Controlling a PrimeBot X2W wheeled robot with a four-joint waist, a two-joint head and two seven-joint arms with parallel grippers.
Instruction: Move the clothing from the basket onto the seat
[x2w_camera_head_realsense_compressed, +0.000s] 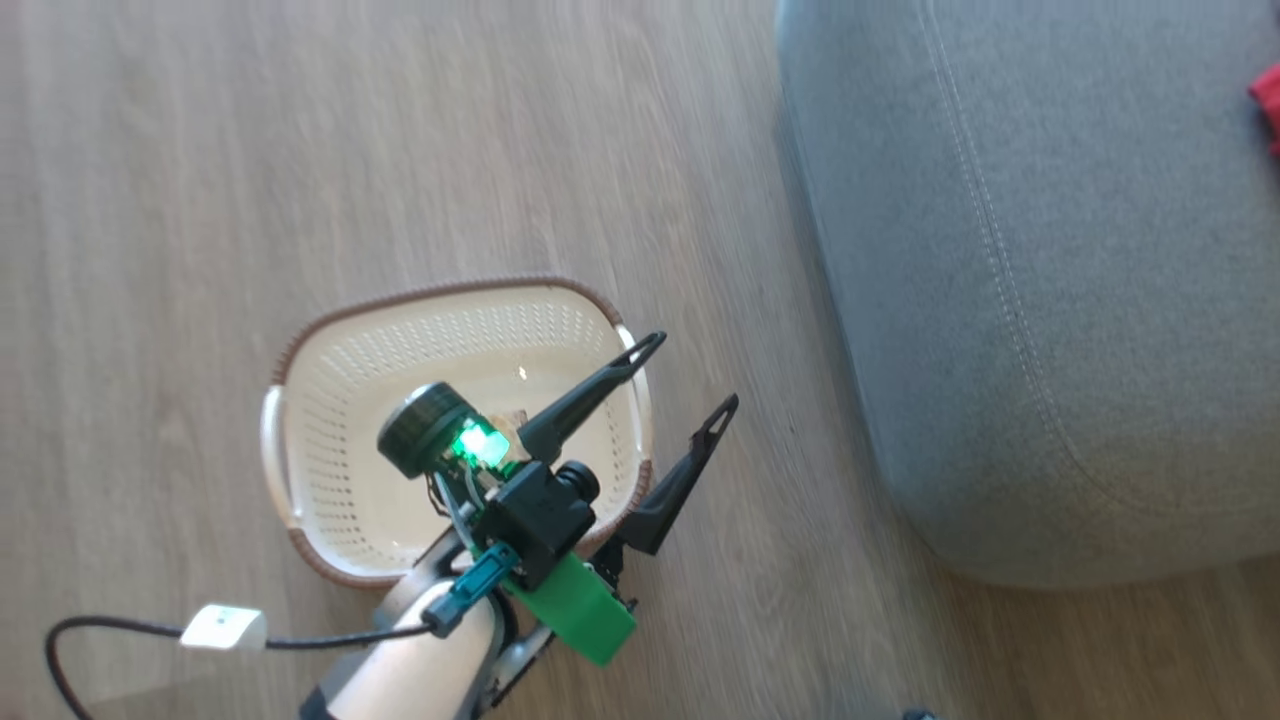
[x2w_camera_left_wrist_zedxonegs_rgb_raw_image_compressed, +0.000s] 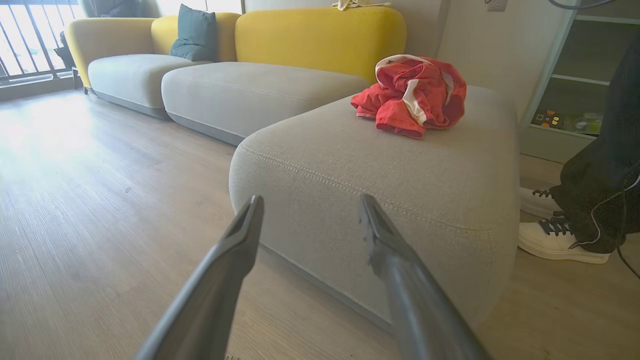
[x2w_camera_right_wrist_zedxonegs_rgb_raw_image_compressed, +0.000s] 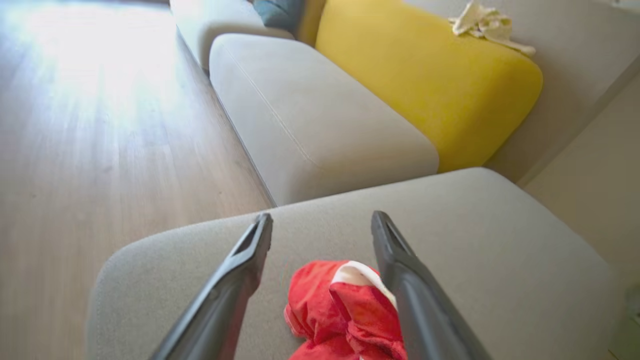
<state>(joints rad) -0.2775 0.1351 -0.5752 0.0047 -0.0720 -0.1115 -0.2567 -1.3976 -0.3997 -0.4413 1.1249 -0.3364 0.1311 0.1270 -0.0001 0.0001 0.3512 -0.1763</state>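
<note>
Both pairs of my jaws gape wide, holding nothing. My left gripper (x2w_camera_head_realsense_compressed: 692, 372) hangs over the right end of the basket (x2w_camera_head_realsense_compressed: 440, 290), fingers pointing toward the seat (x2w_camera_head_realsense_compressed: 1000, 300). The basket's long axis runs across the head view. My right gripper (x2w_camera_right_wrist_zedxonegs_rgb_raw_image_compressed: 322, 217) hovers above the clothing (x2w_camera_right_wrist_zedxonegs_rgb_raw_image_compressed: 340, 310), a crumpled red heap with white edging on the seat.
</note>
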